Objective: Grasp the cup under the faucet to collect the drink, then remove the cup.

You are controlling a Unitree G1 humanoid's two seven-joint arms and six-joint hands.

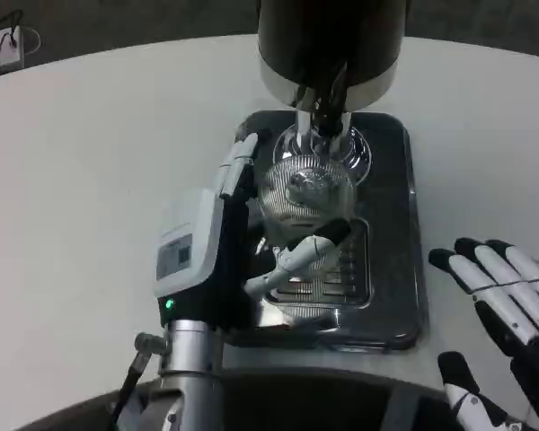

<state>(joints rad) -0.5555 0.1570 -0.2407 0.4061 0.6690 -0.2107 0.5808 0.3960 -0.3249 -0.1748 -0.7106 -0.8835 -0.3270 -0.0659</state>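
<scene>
A clear ribbed glass cup (304,187) stands on the drip tray (391,269) of a dark drink dispenser (328,45), right under its faucet (322,112). My left hand (238,238) wraps the cup from the left, fingers behind it and the thumb across its front, so it grips the cup. Whether drink is flowing I cannot tell. My right hand (503,323) hovers at the lower right, beside the tray, fingers spread and holding nothing.
The dispenser's shiny base fills the middle of the white round table (90,180). A slotted grate (328,278) lies in front of the cup. A white power strip (2,49) sits at the far left edge.
</scene>
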